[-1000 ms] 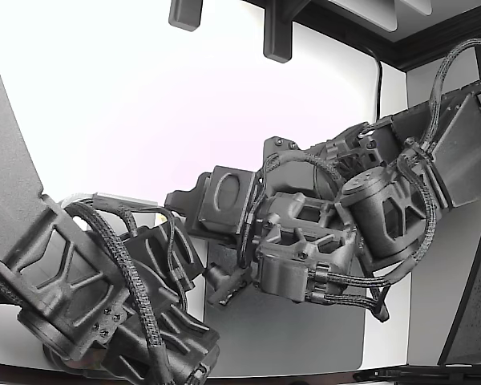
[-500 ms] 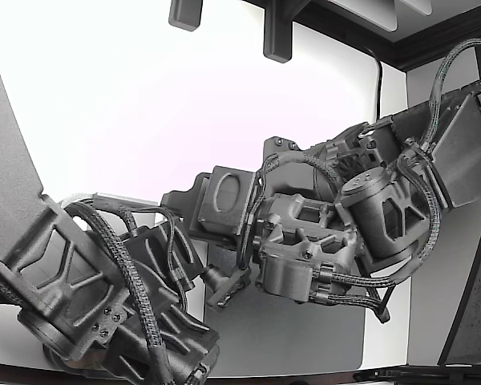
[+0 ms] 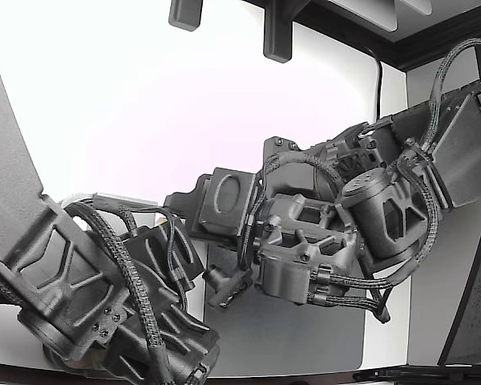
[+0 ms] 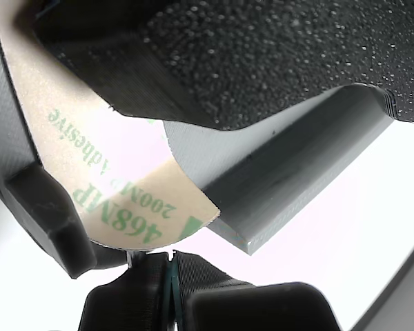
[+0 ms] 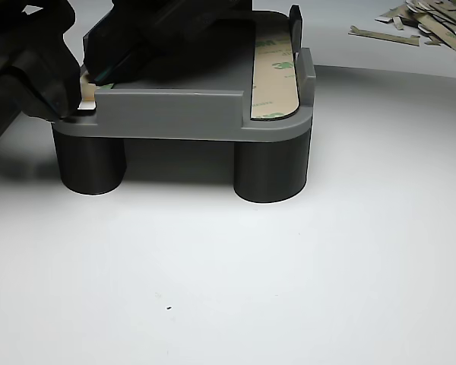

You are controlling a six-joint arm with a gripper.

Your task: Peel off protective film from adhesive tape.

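Note:
The protective film [image 4: 117, 207] is a tan strip with green "468MP" print. It curls up off the grey part [image 4: 290, 186], and its end stops just short of my gripper's [image 4: 171, 279] shut fingers. In the other view my gripper [image 5: 77, 90] is close to the tan film at the near left corner of the grey fixture [image 5: 175, 114]. A second tape strip [image 5: 273, 76], still covered in tan film, lies along the fixture's right side. A black gritty pad [image 4: 276, 55] hangs over the part. In the exterior view the two arms [image 3: 305, 241] hide the tape.
The fixture stands on two dark round legs [image 5: 272, 171] on a white table [image 5: 235, 289]. Several peeled film scraps [image 5: 425, 19] lie at the far right of the other view. In the exterior view a second dark arm [image 3: 80, 281] crowds in from the left over a grey mat [image 3: 305, 337].
The wrist block of the arm on the exterior view's right is slightly lower now than before. Otherwise nothing has visibly moved.

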